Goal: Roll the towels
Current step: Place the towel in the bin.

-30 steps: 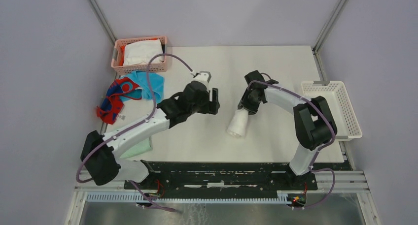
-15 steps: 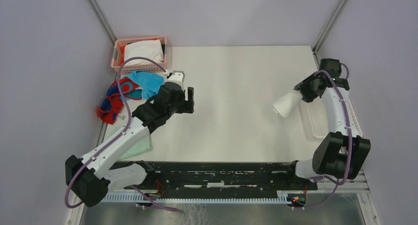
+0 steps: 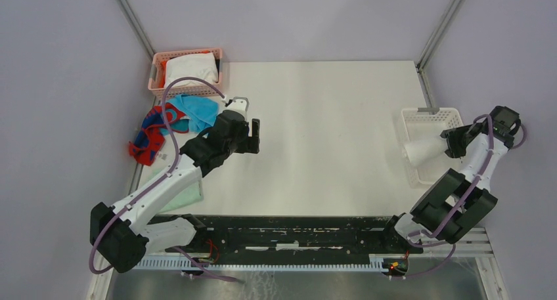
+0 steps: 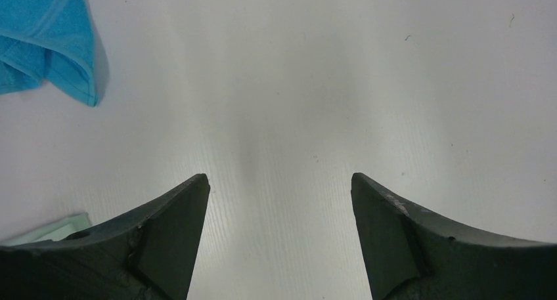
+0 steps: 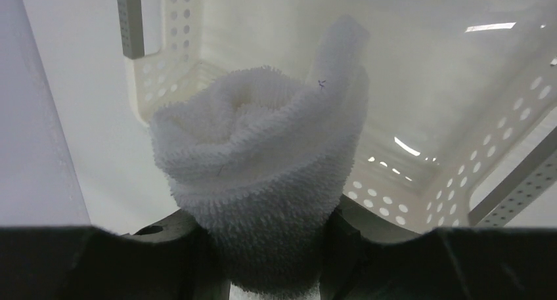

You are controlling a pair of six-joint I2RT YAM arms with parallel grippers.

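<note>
R gripper (image 5: pixel 269 260) clamped rolled white towel (image 5: pixel 263 155) above basket (image 5: pixel 167 64); next prob. lower, release inside. L gripper (image 4: pixel 279 178) jaws spread, empty.

Rolled white towel (image 3: pixel 420 150) held aloft; blue towel (image 3: pixel 198 111), red towel (image 3: pixel 151 134) lie crumpled

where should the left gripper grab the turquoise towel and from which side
Probably the hemmed corner of the turquoise towel nearest the open left gripper, approached from the table middle. That corner pokes out over bare table, free of other cloth, while the towel's far end is bunched against the red towel.
</note>
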